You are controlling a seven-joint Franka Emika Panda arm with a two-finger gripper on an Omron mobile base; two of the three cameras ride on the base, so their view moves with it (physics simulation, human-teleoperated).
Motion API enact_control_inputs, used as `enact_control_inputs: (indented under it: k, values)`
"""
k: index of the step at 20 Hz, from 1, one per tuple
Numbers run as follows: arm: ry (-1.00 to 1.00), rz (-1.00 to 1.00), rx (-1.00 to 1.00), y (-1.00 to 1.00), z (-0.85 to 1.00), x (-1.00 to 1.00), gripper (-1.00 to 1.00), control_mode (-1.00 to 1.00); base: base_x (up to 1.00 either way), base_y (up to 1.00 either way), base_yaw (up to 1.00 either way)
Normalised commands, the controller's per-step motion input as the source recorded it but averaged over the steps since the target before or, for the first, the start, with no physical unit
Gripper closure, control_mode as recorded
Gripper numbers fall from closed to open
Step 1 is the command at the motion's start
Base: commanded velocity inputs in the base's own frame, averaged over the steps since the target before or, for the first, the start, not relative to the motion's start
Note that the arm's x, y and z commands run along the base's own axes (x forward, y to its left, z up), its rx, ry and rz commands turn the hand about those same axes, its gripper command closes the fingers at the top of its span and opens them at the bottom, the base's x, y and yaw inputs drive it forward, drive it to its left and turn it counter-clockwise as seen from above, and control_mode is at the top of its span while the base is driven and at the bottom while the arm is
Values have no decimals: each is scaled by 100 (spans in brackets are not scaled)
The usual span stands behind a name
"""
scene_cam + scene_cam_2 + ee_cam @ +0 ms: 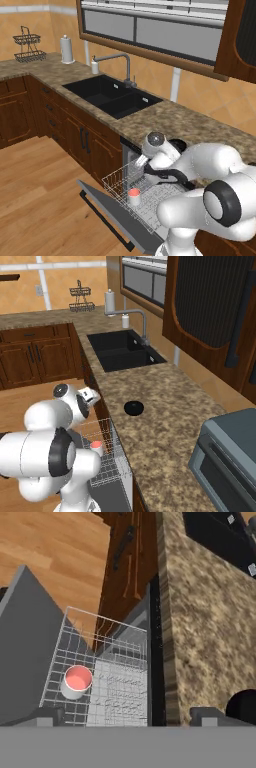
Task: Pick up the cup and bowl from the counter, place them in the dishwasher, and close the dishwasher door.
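Lying flat open, dishwasher door [102, 210] left of rack [107, 677]. Cup [77, 682] upright in rack, pink inside up, toward door side. Gripper [127, 716] above rack edge, jaws spread wide, holding nothing. Counter [170, 406] right of rack; bowl [134, 408] sits on it, near counter's front edge, well apart from cup.

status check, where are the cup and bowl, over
Gripper open, empty, above the rack. Cup upright in dishwasher rack. Bowl on counter. Dishwasher door down, nothing blocking.
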Motion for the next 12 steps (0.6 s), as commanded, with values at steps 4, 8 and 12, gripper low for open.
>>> enact_control_inputs:
  k: [4, 8, 12]
  values:
    - [19, -7, 9, -53, 46, -2, -100, -100, 0, 0, 0]
    - [21, -6, 7, -34, 38, -2, -100, -100, 0, 0, 0]
    - [19, -4, 0, -47, -1, 0, -100, -100, 0, 0, 0]
